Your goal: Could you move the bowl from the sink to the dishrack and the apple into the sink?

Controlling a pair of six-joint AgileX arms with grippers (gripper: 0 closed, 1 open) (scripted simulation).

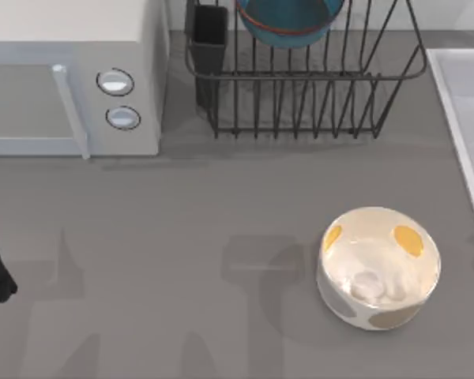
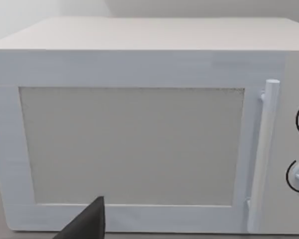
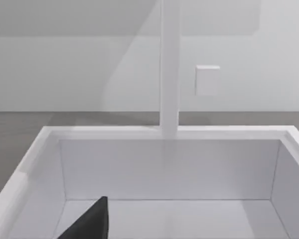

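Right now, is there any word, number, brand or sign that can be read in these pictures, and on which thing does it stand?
None: there is no readable text in any view.
The microwave front and its two knobs are blank.
The white plate on the wall behind the sink is blank.
The bowl, the dishrack and the white spotted bowl bear no lettering.

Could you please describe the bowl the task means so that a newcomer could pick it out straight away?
Find the dark wire dishrack beside the microwave. The bowl sits in it: teal-blue with a thin reddish band, unlike the white, yellow-spotted bowl on the table.
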